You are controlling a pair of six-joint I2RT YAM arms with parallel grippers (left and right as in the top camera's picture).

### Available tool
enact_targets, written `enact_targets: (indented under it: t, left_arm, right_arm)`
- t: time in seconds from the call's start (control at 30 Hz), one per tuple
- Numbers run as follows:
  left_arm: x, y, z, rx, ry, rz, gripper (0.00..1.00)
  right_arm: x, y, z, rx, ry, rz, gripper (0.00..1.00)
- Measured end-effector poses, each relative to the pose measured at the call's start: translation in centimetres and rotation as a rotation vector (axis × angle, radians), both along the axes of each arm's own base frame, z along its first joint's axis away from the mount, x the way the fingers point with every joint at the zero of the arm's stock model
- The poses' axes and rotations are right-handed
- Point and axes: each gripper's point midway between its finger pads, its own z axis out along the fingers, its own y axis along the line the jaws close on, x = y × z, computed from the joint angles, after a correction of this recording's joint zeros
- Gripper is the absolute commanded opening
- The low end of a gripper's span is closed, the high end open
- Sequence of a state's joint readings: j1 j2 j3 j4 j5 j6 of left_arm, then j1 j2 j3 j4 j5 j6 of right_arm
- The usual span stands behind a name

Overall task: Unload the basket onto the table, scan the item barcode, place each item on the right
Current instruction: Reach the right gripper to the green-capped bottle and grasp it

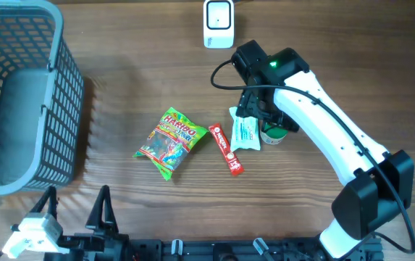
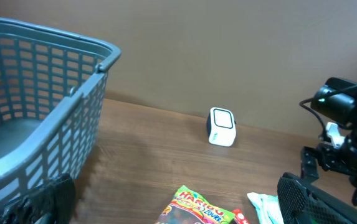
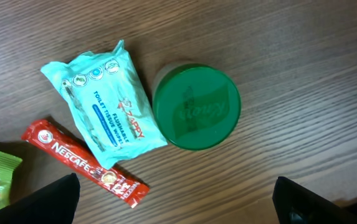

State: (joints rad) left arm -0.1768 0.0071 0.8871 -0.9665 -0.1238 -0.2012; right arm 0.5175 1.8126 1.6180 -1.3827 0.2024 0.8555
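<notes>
The right gripper [image 3: 177,202] hangs with its jaws spread wide and nothing between them, above a mint-green plastic pack of toilet tissue wipes [image 3: 103,102] and a round green-lidded jar [image 3: 195,107]. These lie just beside each other on the brown wooden table [image 1: 120,58], right of centre. A slim red Nescafé sachet [image 1: 227,150] lies at the pack's near-left edge; whether they touch is unclear. Further left is a green Haribo sweet bag [image 1: 171,142]. The small white barcode scanner [image 1: 219,23] stands at the far edge, well apart from the items. A grey plastic lattice basket [image 1: 62,109] fills the far left. The left gripper [image 1: 74,206] sits at the near-left edge, jaws wide and empty.
</notes>
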Motion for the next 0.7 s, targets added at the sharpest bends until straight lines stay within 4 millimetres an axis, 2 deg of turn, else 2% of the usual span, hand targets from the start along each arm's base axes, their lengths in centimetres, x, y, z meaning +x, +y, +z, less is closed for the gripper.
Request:
enact_targets:
  t: [0.1, 0.23, 0.3, 0.57, 0.7]
  left_arm:
    - [0.4, 0.1, -0.7, 0.006, 0.019, 0.011, 1.00]
    - [1.9, -0.2, -3.6, 0.020, 0.098, 0.010, 1.00]
    - [2.2, -0.2, -4.4, 0.024, 0.119, 0.009, 1.00]
    - [2.3, -0.3, -4.7, 0.024, 0.125, 0.006, 1.00]
    - [2.3, -0.3, -4.7, 0.024, 0.125, 0.006, 1.00]
  right_arm:
    - [-0.1, 0.2, 0.0, 0.009, 0.005, 0.000, 1.00]
    - [-0.4, 1.0, -0.2, 0.056, 0.030, 0.015, 1.00]
    - [-0.4, 1.3, -0.2, 0.077, 0.039, 0.043, 1.00]
    - [0.4, 0.1, -0.4, 0.125, 0.061, 0.091, 1.00]
    - [0.4, -1.8, -2.2, 0.124, 0.093, 0.054, 1.00]
